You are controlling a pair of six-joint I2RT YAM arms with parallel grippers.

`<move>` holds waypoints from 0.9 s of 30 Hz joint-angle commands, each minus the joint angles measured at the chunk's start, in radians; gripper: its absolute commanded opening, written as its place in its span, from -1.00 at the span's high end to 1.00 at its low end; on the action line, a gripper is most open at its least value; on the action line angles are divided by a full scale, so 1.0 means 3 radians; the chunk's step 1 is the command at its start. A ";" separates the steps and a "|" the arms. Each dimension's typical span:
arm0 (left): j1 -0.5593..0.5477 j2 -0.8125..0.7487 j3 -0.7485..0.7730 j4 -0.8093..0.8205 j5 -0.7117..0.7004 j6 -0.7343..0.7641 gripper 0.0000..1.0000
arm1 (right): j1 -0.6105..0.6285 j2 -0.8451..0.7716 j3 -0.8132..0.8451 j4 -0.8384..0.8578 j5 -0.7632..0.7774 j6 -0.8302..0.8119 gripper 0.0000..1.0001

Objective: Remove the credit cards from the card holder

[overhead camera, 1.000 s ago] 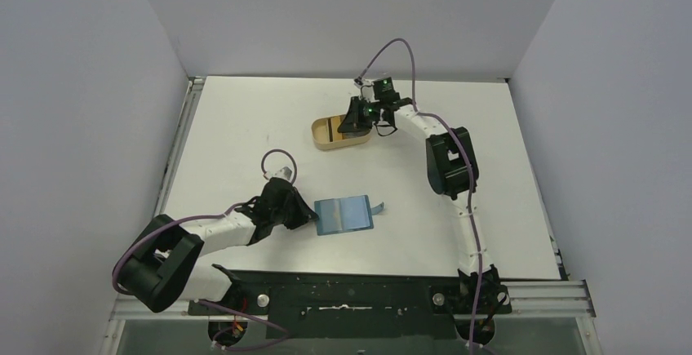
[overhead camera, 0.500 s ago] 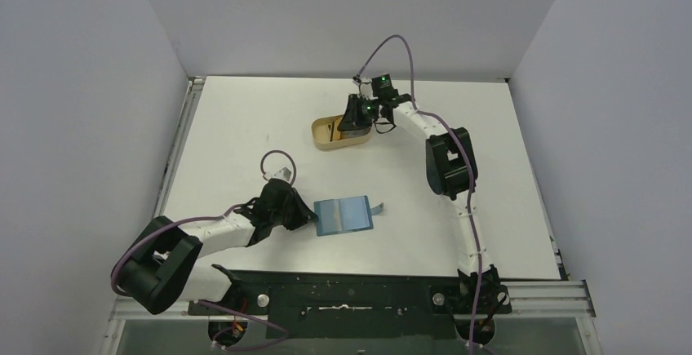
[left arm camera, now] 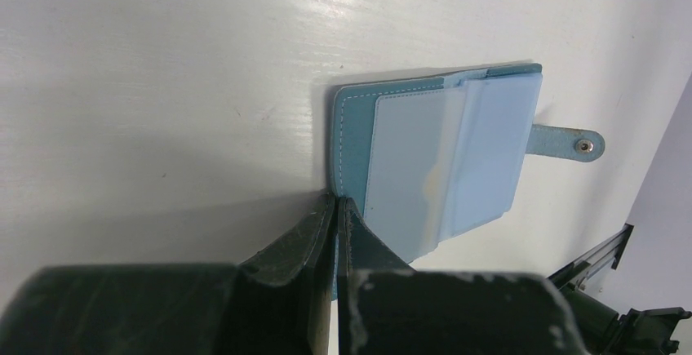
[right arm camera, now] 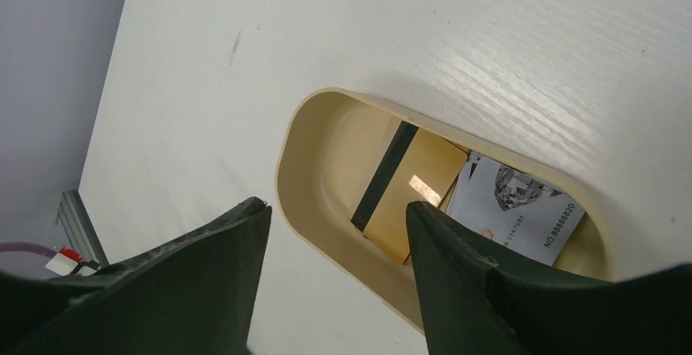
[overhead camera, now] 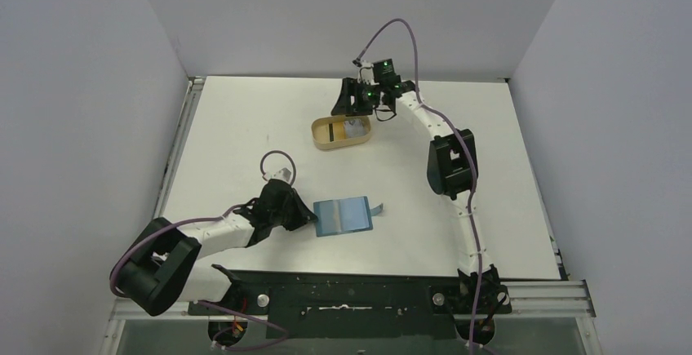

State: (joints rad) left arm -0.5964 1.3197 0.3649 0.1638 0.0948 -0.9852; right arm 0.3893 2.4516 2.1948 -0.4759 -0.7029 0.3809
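Observation:
The teal card holder lies open on the table, snap tab pointing right, pale blue pockets facing up. My left gripper is shut on the card holder's left edge, a thin strip of teal pinched between the fingers. Two credit cards lie in the tan oval tray: a gold one with a black stripe and a white printed one. My right gripper hangs open just above the tray's far end, holding nothing.
Grey walls close in the white table on the left, back and right. A metal rail runs along the table's left edge. The right arm arches over the table's right half.
My right gripper has opened and lifted back from the tray, and the cards now lie uncovered inside it. The left arm and the card holder have not moved.

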 commanded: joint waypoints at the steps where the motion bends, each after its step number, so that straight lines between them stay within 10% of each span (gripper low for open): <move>1: -0.0006 -0.0047 0.0047 -0.0210 -0.0027 0.0124 1.00 | -0.0054 -0.0080 0.0297 -0.0095 0.0110 -0.0038 -0.34; 10: -0.0011 -0.0297 0.0376 -0.0831 -0.0156 0.0379 1.00 | -0.0184 -0.0373 0.0355 -0.0311 0.0439 -0.0145 -0.70; 27: -0.0067 -0.0352 0.0993 -0.1508 -0.0290 0.0655 1.00 | 0.0349 -0.2026 -0.1836 0.0261 0.1241 -0.0297 -0.75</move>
State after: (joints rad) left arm -0.6083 1.2140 0.6044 -0.2592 0.0296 -0.8185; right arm 0.4038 1.9549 1.7794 -0.4545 -0.4297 0.3328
